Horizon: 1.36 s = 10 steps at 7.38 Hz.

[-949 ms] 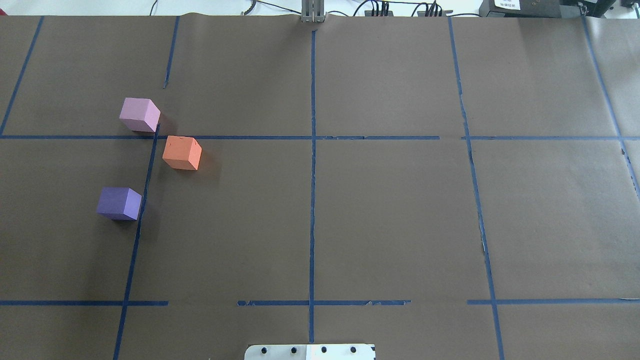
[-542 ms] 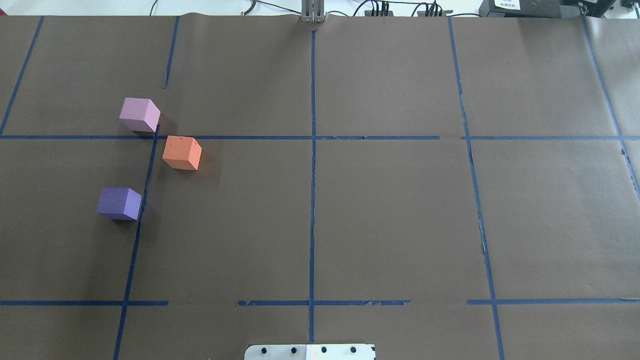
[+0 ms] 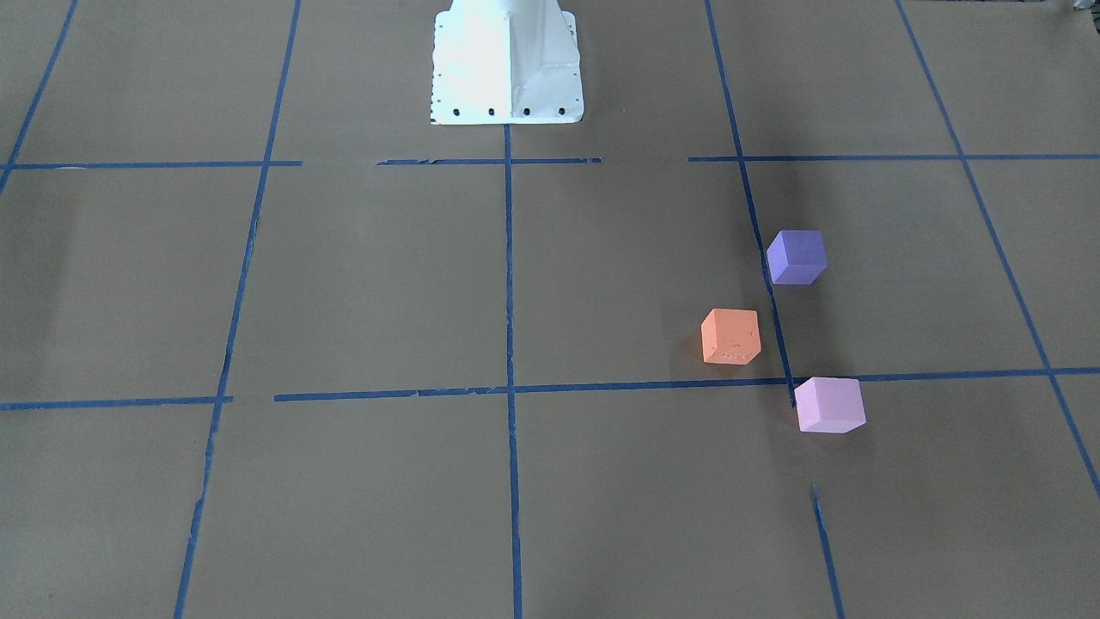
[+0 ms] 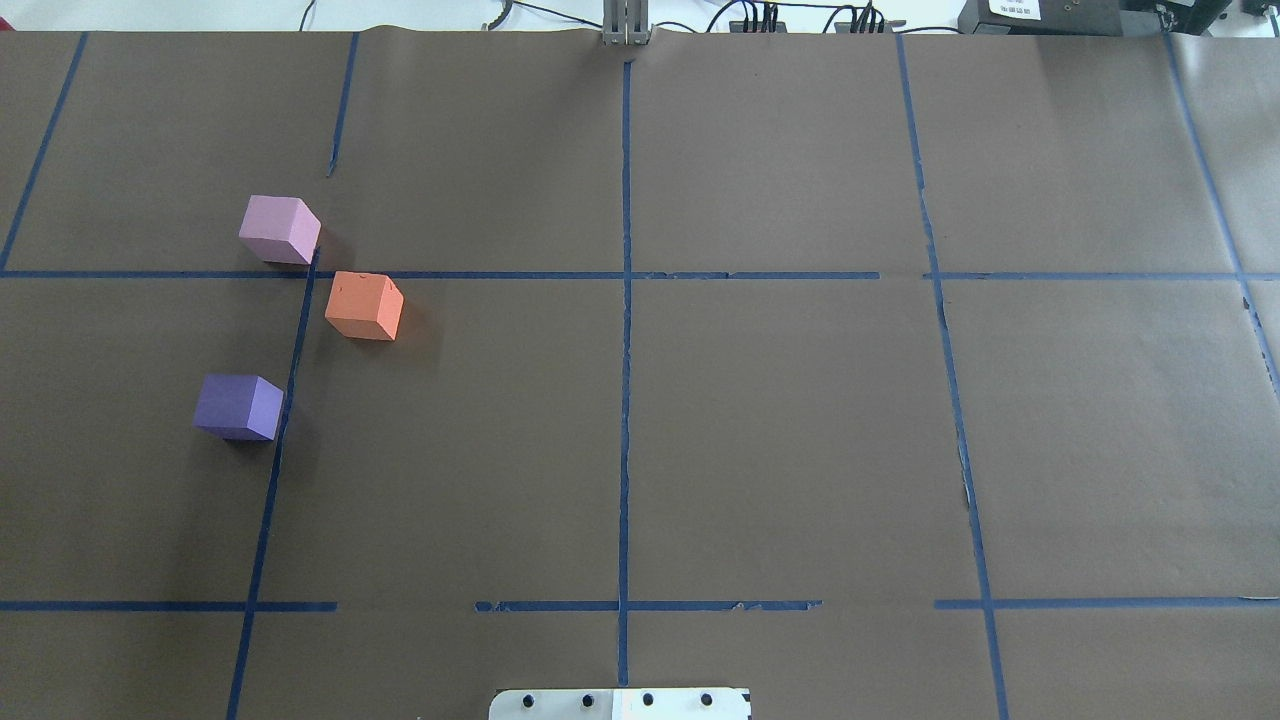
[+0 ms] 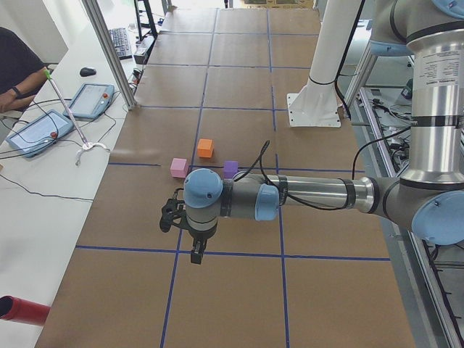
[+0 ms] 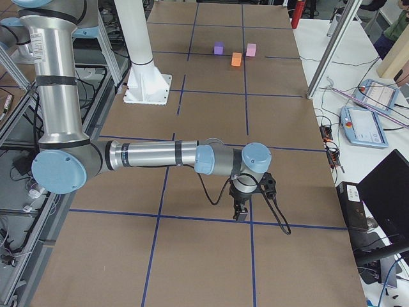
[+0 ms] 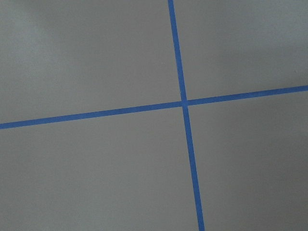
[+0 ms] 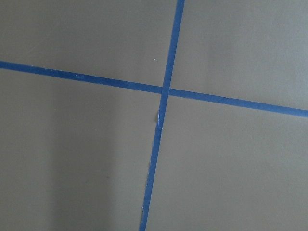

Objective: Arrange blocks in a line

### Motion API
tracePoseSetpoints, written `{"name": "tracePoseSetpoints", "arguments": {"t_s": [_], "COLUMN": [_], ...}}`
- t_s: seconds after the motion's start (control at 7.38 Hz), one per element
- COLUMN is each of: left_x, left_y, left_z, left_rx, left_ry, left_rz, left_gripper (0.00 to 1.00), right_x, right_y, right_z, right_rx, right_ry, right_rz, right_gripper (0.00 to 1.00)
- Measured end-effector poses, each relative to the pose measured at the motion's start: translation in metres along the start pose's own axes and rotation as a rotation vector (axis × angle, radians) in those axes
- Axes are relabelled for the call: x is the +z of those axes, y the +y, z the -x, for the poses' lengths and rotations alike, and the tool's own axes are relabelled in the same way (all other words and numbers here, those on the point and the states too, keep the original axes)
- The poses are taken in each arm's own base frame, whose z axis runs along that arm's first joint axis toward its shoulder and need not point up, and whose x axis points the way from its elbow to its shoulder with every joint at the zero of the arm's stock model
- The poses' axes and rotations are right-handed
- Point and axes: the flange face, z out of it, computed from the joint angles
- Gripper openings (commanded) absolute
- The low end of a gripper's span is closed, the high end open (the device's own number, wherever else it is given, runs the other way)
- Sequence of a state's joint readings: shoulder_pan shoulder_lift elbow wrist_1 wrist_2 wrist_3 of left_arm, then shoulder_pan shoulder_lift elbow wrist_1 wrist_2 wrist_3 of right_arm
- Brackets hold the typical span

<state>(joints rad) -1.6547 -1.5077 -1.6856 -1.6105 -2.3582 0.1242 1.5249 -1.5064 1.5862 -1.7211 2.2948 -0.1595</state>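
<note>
Three cubes lie apart on the brown table on the robot's left side. The pale pink-lilac block (image 4: 279, 229) is farthest from the robot, the orange block (image 4: 364, 305) sits just nearer and to its right, and the dark violet-purple block (image 4: 238, 406) is nearest. They also show in the front view: pink-lilac (image 3: 828, 404), orange (image 3: 730, 335), purple (image 3: 797, 256). My left gripper (image 5: 196, 254) hangs over the table well away from the blocks, seen only in the exterior left view. My right gripper (image 6: 241, 212) shows only in the exterior right view. I cannot tell whether either is open or shut.
Blue tape lines (image 4: 625, 300) divide the brown table into squares. The white robot base (image 3: 505, 60) stands at the table's middle edge. Teach pendants (image 5: 40, 134) and cables lie on the white bench beside the table, where a person sits.
</note>
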Motion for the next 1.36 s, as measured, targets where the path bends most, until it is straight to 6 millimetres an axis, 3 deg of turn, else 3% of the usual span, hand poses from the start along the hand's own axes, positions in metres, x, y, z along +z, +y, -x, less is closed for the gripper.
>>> {"name": "tracePoseSetpoints", "arguments": {"t_s": [0.95, 1.22, 1.36], "left_x": [-0.018, -0.031, -0.028], "left_y": [-0.020, -0.039, -0.053], "left_z": [-0.018, -0.047, -0.075], "left_rx": [-0.068, -0.068, -0.028], "left_ry": [-0.001, 0.001, 0.011], "left_rz": [-0.040, -0.067, -0.064], "left_gripper": [1.00, 1.00, 1.00], "right_x": [0.000, 0.000, 0.000], "right_y": [0.000, 0.000, 0.000], "right_z": [0.000, 0.000, 0.000], "right_rx": [0.000, 0.000, 0.000], "right_ry": [0.000, 0.000, 0.000], "right_rz": [0.000, 0.000, 0.000], "right_gripper": [1.00, 1.00, 1.00]}}
